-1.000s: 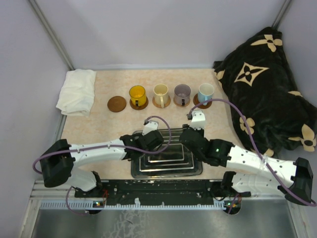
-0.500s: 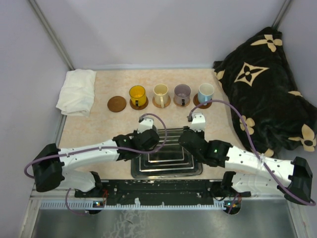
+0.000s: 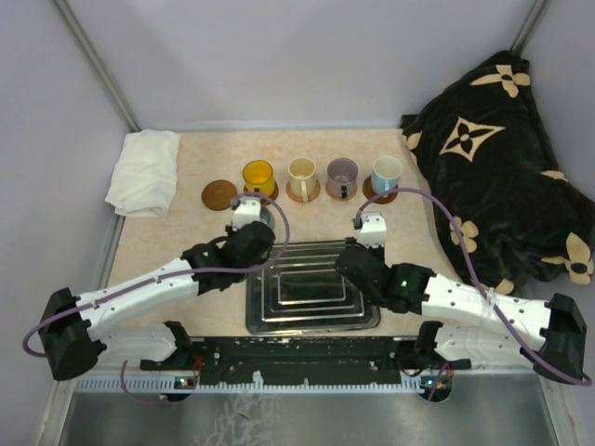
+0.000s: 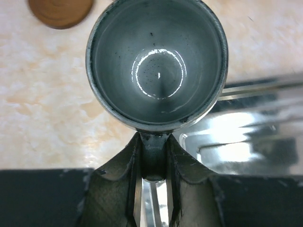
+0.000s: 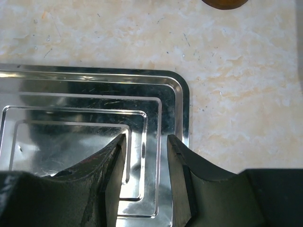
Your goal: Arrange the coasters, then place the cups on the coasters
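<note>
My left gripper point(image 4: 154, 158) is shut on the handle of the grey cup point(image 4: 156, 61), which hangs upright over the table by the tray's far left corner. One bare brown coaster point(image 4: 60, 9) lies just beyond it to the left, also seen as the coaster point(image 3: 219, 194) at the left end of the row. The yellow cup point(image 3: 258, 176), cream cup point(image 3: 302, 173), purple cup point(image 3: 341, 172) and light blue cup point(image 3: 386, 170) each stand on a coaster. My right gripper point(image 5: 146, 142) is open over the tray's far right corner, holding nothing.
The ridged metal tray point(image 3: 311, 290) lies in front of the arms' bases. A white cloth point(image 3: 144, 172) is bunched at the far left. A dark flowered blanket point(image 3: 502, 158) covers the right side. Walls close the back and sides.
My left arm has swung left and away from the tray with the grey cup, toward the bare coaster. The right arm has hardly moved.
</note>
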Controlling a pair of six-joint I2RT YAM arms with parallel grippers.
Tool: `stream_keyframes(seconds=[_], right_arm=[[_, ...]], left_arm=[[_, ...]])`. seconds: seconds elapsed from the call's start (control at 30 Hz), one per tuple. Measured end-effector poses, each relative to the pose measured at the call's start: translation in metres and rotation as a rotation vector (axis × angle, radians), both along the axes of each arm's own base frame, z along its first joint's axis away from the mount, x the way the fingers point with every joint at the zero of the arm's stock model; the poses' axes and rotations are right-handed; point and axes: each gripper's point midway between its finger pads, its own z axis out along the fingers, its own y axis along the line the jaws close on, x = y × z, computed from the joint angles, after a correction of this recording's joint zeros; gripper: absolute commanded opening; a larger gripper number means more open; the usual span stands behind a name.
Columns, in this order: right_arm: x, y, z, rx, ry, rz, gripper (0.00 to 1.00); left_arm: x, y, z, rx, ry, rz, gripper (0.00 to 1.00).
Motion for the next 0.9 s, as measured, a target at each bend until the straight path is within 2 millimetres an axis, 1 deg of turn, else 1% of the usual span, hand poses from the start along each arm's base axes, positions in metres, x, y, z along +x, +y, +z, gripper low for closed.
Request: stream_keyframes(seconds=[0.1, 0.23, 0.37, 0.5, 0.63, 0.8, 0.9], right_arm=[[0.001, -0.001, 0.000, 0.002, 0.000, -0.005, 0.41], [0.006, -0.007, 0.000, 0.003, 0.001, -0.035, 0.41], [0.016, -0.020, -0.001, 0.008, 0.012, -0.092, 0.41], [0.024, -0.033, 0.000, -0.008, 0.009, -0.134, 0.42], [0.033, -0.046, 0.006, -0.018, -0.012, -0.166, 0.42], [0.044, -0.067, 0.016, -0.023, -0.038, -0.228, 0.42], [0.049, -0.074, 0.022, -0.025, -0.051, -0.249, 0.43]], left_arm=[[0.019, 0.030, 0.007, -0.018, -0.022, 0.083, 0.00], [0.041, 0.072, 0.010, 0.003, -0.036, 0.182, 0.00], [0.060, 0.097, 0.010, 0.024, -0.042, 0.235, 0.00], [0.081, 0.113, 0.003, 0.028, -0.034, 0.260, 0.00], [0.102, 0.125, -0.011, 0.031, -0.017, 0.271, 0.00], [0.127, 0.135, -0.037, 0.039, 0.051, 0.266, 0.00], [0.141, 0.137, -0.045, 0.042, 0.085, 0.252, 0.00]])
